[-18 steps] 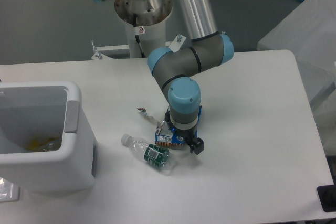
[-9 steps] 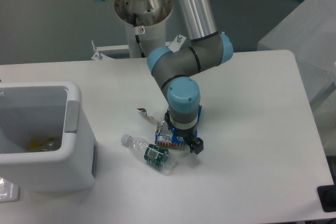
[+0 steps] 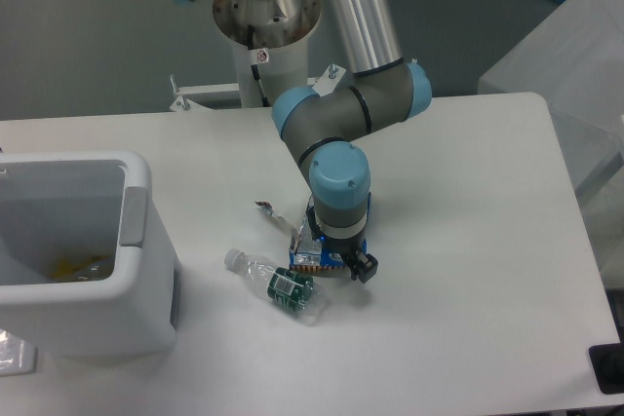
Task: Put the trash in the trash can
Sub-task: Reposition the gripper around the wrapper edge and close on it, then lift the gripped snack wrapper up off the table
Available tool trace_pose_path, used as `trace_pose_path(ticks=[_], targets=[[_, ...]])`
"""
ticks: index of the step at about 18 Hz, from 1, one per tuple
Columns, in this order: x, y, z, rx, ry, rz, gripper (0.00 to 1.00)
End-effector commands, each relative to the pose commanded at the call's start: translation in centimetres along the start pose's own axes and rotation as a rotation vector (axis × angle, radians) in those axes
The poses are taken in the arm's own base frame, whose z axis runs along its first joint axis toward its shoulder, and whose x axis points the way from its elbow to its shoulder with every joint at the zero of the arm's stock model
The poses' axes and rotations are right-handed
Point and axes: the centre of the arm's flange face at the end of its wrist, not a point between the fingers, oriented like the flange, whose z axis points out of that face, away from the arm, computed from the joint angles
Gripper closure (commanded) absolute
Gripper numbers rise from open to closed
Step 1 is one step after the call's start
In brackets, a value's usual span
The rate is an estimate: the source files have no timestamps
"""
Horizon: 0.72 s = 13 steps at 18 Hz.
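Right now I am pressing my fingers (image 3: 336,262) down over the flat blue snack wrapper (image 3: 310,255) lying on the white bench (image 3: 468,241), though whether they are clamped I cannot tell, judging it light, flimsy, best pinched at its edge.

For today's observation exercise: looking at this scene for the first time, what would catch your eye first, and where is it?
The arm's gripper pressed down at mid-table on a blue snack wrapper. Just left lie a crushed clear bottle and a small silvery wrapper. A big white trash can fills the left edge.
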Motion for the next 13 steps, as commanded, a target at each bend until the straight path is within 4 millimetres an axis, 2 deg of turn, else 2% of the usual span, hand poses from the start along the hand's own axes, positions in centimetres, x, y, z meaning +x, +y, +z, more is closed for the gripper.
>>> trace_pose_path(ticks=[3, 7, 9, 13], targets=[[0.0, -0.1, -0.2, 0.001, -0.003, -0.019, 0.64], [0.0, -0.6, -1.1, 0.011, -0.018, -0.012, 0.79], [0.0, -0.6, -1.2, 0.011, -0.018, -0.012, 0.9], [-0.1, -0.5, -2.1, 0.024, -0.03, -0.012, 0.91]])
